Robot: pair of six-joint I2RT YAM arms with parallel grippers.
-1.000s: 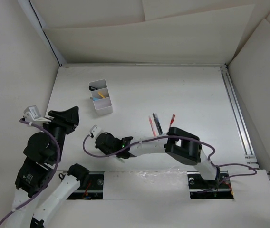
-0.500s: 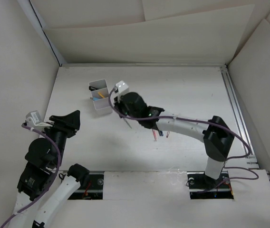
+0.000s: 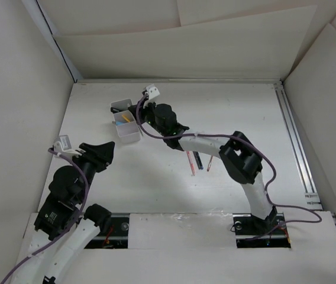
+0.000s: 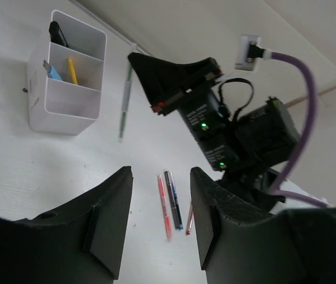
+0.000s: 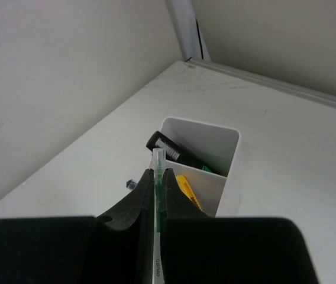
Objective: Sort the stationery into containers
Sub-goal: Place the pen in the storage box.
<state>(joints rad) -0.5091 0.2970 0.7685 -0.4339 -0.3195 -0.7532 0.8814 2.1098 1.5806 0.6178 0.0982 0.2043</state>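
The white three-compartment box (image 3: 131,135) stands at the back left; it holds a black highlighter (image 5: 169,148), a yellow pen (image 5: 186,188) and a blue item (image 4: 53,73). My right gripper (image 5: 158,178) is shut on a thin green-and-white pen (image 5: 157,168), which points forward over the near wall of the box (image 5: 226,135). In the left wrist view that pen (image 4: 123,106) hangs just right of the box (image 4: 61,106). Three pens lie mid-table: a red one (image 4: 164,204), a dark blue one (image 4: 173,200) and a short red one (image 4: 189,220). My left gripper (image 4: 159,176) is open and empty, above the table before them.
The right forearm (image 3: 206,144) stretches across the table above the three pens (image 3: 196,161). A small dark speck (image 5: 131,184) lies on the table beside the box. White walls close the left, back and right; a metal rail (image 3: 292,139) runs along the right side.
My right arm swung from the near left up to the box, carrying the pen. The left gripper shifted right and slightly forward, still open.
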